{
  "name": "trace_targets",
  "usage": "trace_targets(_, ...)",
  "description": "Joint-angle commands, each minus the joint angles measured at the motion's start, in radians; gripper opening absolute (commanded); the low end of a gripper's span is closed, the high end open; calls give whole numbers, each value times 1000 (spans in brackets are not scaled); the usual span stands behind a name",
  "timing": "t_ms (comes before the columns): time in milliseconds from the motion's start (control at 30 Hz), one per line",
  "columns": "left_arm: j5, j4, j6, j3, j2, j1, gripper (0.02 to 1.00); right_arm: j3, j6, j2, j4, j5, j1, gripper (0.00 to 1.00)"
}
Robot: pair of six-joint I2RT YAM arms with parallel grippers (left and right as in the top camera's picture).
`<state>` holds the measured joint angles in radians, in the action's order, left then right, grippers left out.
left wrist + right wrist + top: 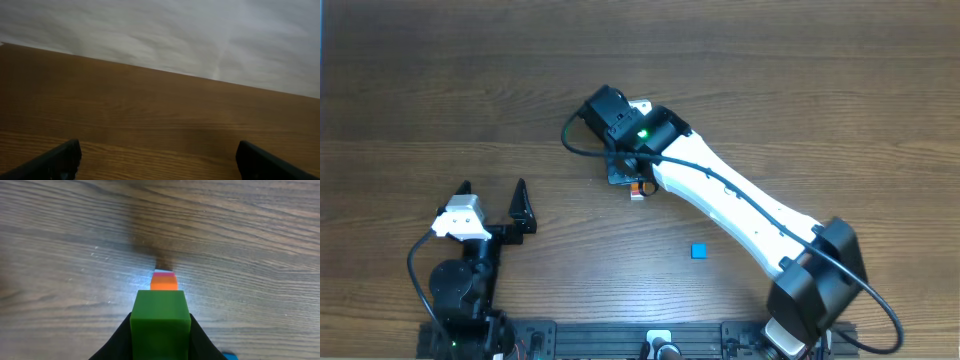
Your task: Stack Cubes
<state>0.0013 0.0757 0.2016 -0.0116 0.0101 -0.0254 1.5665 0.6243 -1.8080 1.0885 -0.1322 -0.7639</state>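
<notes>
The right claw (161, 332) is closed on a small green plastic cube (160, 311), one finger pressed flat to each of two opposite side faces, so the cube sits square between them. In the top view this arm reaches up to the middle of the frame. Just below its wrist stands a short stack on the brown wooden counter (420, 80): an orange cube (164, 283) resting on a pink cube (164, 273) on a white cube. From the right wrist view the green cube hangs near this stack and apart from it, not yet set down. Whether it is squarely above the orange top I cannot tell.

A small blue cube (698, 250) lies alone on the counter, lower and to the right of the stack in the top view, well apart from it.

The left claw (492, 192) rests at the lower left of the top view, its fingers spread wide with nothing between them.

The cubes look rigid, light and smooth-sided, so a modest squeeze should hold one. Flat opposite faces, taken near mid-height, seem the best hold. The stack is narrow and probably easy to topple, so a gentle, level placement seems wise, with the fingers then opening straight apart.
</notes>
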Motion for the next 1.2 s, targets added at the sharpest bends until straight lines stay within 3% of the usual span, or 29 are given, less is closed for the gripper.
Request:
trace_targets(33, 10, -1, -15, 6, -7, 6, 1000, 4, 19, -64, -22, -23, 13, 9)
trace_targets(1200, 10, -1, -15, 6, -7, 6, 1000, -17, 71, -111, -4, 34, -3, 12)
